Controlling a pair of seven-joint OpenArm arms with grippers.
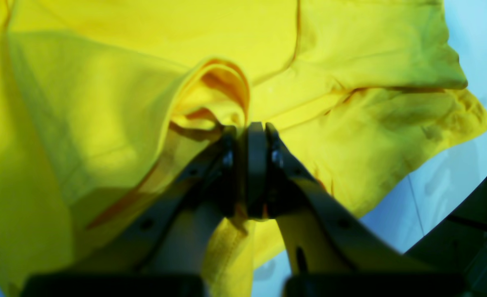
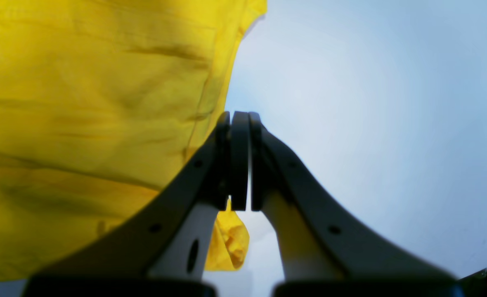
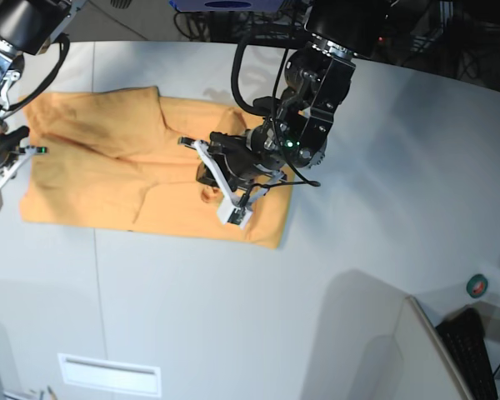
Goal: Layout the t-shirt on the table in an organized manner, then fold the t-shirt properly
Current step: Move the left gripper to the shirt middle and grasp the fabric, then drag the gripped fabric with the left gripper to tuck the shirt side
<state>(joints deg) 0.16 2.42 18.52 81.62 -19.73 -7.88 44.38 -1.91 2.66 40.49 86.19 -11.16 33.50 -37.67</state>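
Both hands closed: left hand [image 1: 255, 136] pinching the t-shirt [image 3: 108, 167], right hand [image 2: 239, 119] empty beside its edge

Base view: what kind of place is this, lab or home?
Likely a robotics lab bench: a large white table with only a t-shirt on it, cable bundles behind the far edge, and a roll of tape near the corner.

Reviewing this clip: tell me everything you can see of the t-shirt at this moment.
The t-shirt is light orange, soft cotton by its look, lying mostly flat on the white table with creases and one sleeve folded over near its far edge. No lettering shows. The left gripper is shut on a raised pinch of fabric near the shirt's middle. The right gripper is shut at the shirt's edge, no cloth between its fingers.
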